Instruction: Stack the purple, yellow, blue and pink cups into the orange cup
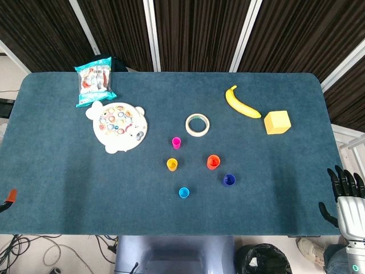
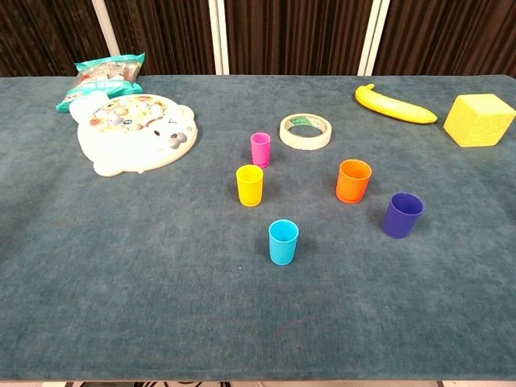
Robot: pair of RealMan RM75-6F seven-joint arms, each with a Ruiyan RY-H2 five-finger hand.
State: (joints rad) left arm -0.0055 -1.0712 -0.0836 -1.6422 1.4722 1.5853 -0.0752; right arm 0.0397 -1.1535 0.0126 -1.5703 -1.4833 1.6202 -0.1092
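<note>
Five small cups stand upright and apart on the blue table. The orange cup point(image 1: 213, 162) point(image 2: 354, 181) is at centre right, with the purple cup point(image 1: 228, 180) point(image 2: 402, 215) to its near right. To the left of the orange cup stands the yellow cup point(image 1: 172, 164) point(image 2: 250, 185). The blue cup point(image 1: 183, 192) point(image 2: 283, 242) is nearest the front edge, and the pink cup point(image 1: 176, 142) point(image 2: 260, 149) is furthest back. My right hand point(image 1: 344, 191) hangs off the table's right front corner, fingers spread, holding nothing. My left hand just shows at the left edge of the head view.
A tape roll point(image 1: 197, 124) lies just behind the pink cup. Further back right are a banana point(image 1: 240, 103) and a yellow cube point(image 1: 277, 122). A white bear-shaped toy tray point(image 1: 118, 126) and a snack bag point(image 1: 94, 83) sit back left. The small orange-and-black piece point(image 1: 8, 198) at the left edge is part of my left hand.
</note>
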